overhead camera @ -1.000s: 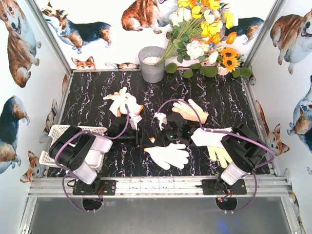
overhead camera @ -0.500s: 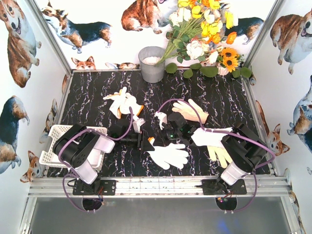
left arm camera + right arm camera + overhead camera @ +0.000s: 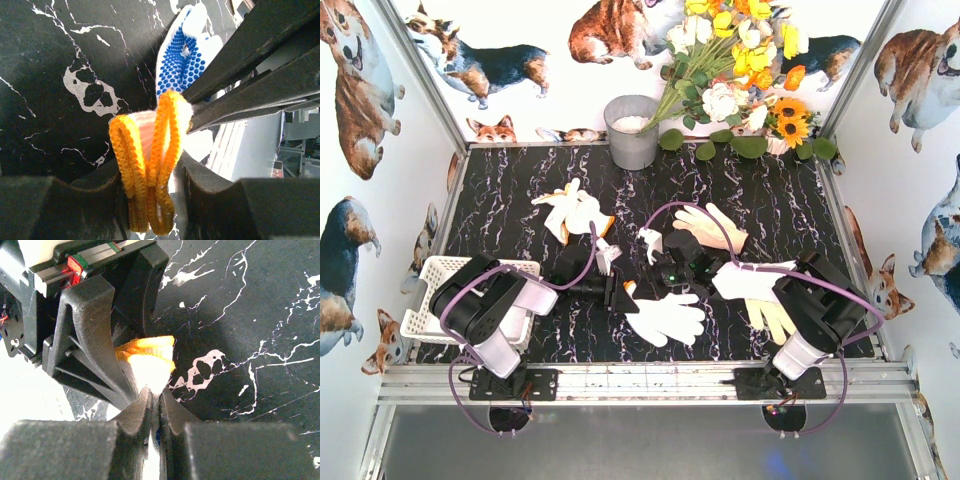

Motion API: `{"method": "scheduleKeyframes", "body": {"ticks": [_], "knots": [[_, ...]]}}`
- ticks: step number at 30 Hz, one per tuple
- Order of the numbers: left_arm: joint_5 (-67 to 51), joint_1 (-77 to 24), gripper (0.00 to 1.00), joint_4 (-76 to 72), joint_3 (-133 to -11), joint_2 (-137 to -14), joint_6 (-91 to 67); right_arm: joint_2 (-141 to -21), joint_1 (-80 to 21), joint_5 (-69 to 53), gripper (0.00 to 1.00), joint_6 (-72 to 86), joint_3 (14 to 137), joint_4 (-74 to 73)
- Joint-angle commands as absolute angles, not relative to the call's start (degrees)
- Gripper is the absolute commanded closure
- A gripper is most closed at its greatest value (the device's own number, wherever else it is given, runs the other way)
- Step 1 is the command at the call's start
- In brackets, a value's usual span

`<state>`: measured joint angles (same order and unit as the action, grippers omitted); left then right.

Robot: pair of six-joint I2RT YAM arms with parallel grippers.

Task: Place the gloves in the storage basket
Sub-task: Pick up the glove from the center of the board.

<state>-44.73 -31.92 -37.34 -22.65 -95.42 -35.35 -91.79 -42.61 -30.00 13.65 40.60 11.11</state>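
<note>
The white lattice plastic storage basket (image 3: 428, 272) sits well to the left of my left fingers, under that arm's folded elbow. Both arms reach low, wrists facing each other. The white fabric glove with blue-dotted palm (image 3: 667, 318) trails from the fingertips. My left gripper (image 3: 150, 175) is closing on its orange knit cuff (image 3: 127, 150). My right gripper (image 3: 154, 399) pinches the white fabric just beside.

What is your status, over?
Left hand closing on glove cuff. Right hand shut on same glove. Basket far left, left arm overhanging it.
</note>
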Motion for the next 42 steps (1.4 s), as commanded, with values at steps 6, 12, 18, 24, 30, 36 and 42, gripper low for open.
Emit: {"method": "scheduleKeyframes", "body": {"ticks": [6, 12, 18, 24, 30, 36, 42], "knots": [[-45.6, -32.6, 0.77, -40.8, -24.4, -96.0, -36.4, -92.0, -42.4, -31.4, 1.0, 14.2, 40.2, 16.0], [-45.5, -32.6, 0.95, -41.4, -24.3, -96.6, -36.8, -91.9, -42.4, -31.5, 1.0, 14.7, 40.0, 16.5], [-44.9, -32.6, 1.0, -39.0, -24.2, -95.1, -36.5, -91.2, -42.4, -30.3, 1.0, 14.6, 40.0, 14.9], [-38.7, -32.5, 1.0, -25.4, -25.3, -90.1, -34.1, -88.5, -42.2, -27.3, 0.73, 14.2, 40.4, 11.2], [-32.4, -32.1, 1.0, -11.9, -26.7, -82.7, -32.6, -83.5, -40.7, -25.3, 0.23, 16.0, 38.9, 10.3], [-24.3, -30.8, 1.0, 6.4, -31.4, -75.9, -28.7, -75.7, -39.2, -20.0, 0.12, 17.0, 37.0, 7.4], [-13.3, -29.3, 1.0, 27.6, -37.9, -69.2, -28.8, -68.0, -37.5, -12.0, 0.11, 15.8, 34.0, 3.9]]}}
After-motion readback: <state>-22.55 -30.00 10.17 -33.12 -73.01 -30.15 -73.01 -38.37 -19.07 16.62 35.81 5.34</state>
